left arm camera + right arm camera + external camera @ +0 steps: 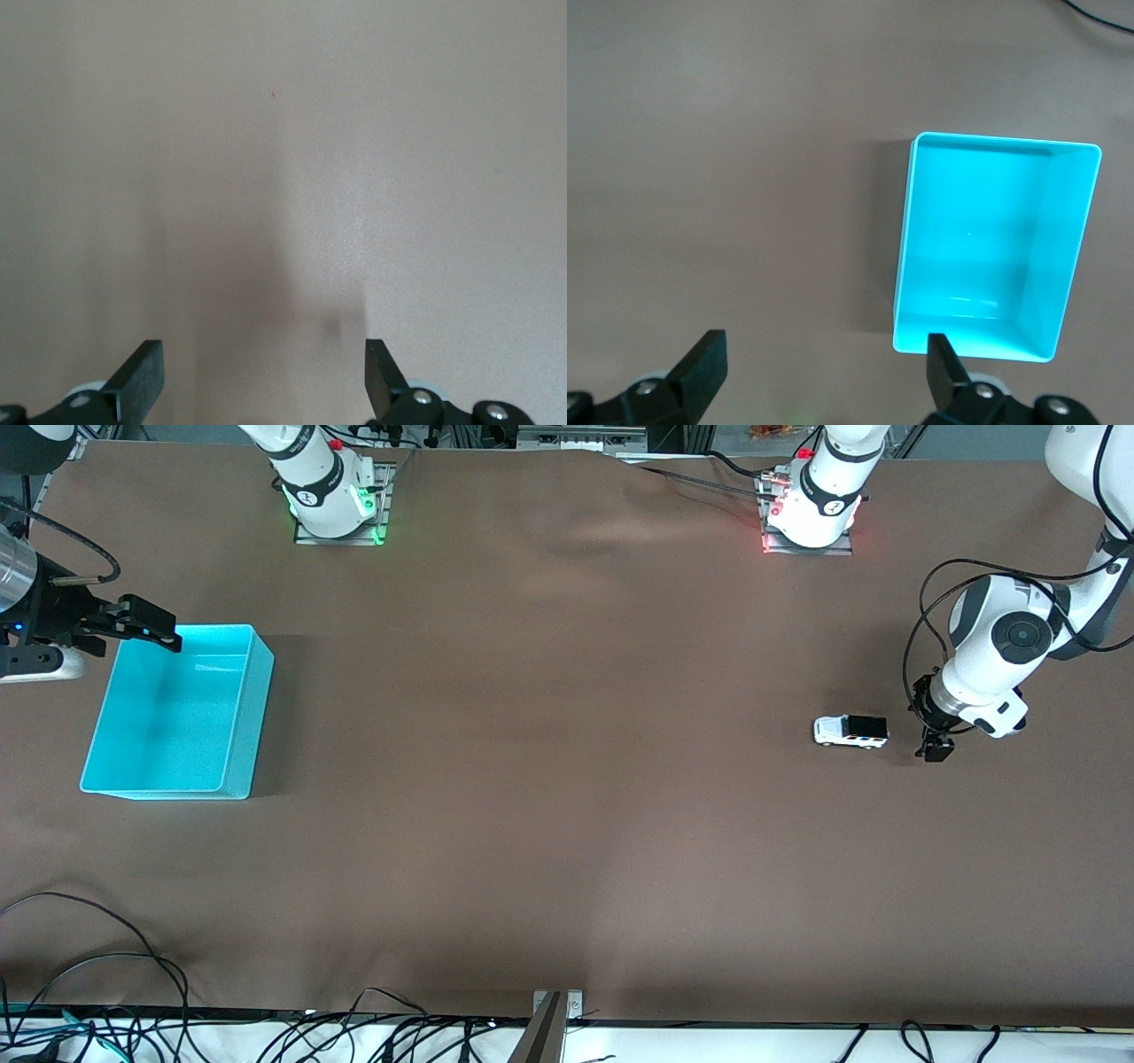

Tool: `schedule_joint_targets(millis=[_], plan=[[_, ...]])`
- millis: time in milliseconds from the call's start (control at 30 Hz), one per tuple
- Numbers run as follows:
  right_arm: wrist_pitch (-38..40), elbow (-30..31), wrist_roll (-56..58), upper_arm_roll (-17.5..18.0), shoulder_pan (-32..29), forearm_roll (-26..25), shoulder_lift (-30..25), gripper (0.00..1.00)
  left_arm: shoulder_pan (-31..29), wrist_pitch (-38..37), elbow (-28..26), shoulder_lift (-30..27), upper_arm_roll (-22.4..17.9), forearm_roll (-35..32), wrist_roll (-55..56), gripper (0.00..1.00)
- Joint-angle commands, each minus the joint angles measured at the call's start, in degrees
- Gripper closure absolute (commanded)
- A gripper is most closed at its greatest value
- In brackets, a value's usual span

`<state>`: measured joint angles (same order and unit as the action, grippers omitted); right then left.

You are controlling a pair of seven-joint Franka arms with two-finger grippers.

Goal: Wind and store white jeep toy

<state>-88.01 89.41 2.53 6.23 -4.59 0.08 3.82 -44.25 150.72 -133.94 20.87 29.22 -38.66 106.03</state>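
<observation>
- brown table [567, 779], black cables along its front edge.
- white jeep toy [850, 732] rests on it toward the left arm's end.
- left gripper [937, 737] sits low just beside the jeep, fingers apart, empty.
- right gripper [146, 627] hovers over the cyan bin [177, 717] rim, fingers apart.

**Toy and bin at the table's two ends**

The white jeep toy [850, 732] sits on the table [567, 824] toward the left arm's end, with the left pincer [937, 746] just beside it, apart. The bin [177, 713] sits toward the right arm's end, well apart from the toy; the right pincer [142, 627] hangs over its rim.
</observation>
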Motion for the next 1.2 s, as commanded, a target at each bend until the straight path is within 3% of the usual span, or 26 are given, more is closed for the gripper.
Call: schedule_joint_targets(millis=[0,167,367,1167], plan=[[1.17,-1.08,0.11,0.10,-0.16,0.89,-0.04,0.00,-2.86,-12.11,10.62,-0.04,3.64,-2.58,-7.05,0.00],[1.17,-1.08,0.11,0.10,-0.16,0.89,-0.04,0.00,-2.77,-15.71,13.79,-2.06,3.91,6.13,-17.33,0.00],[1.17,-1.08,0.11,0.10,-0.16,0.89,-0.04,0.00,-2.60,-19.58,16.86,-3.47,4.00,10.71,-24.11,0.00],[1.17,-1.08,0.20,0.10,-0.16,0.89,-0.04,0.00,-2.15,-20.99,17.92,-3.11,4.17,10.89,-24.47,0.00]])
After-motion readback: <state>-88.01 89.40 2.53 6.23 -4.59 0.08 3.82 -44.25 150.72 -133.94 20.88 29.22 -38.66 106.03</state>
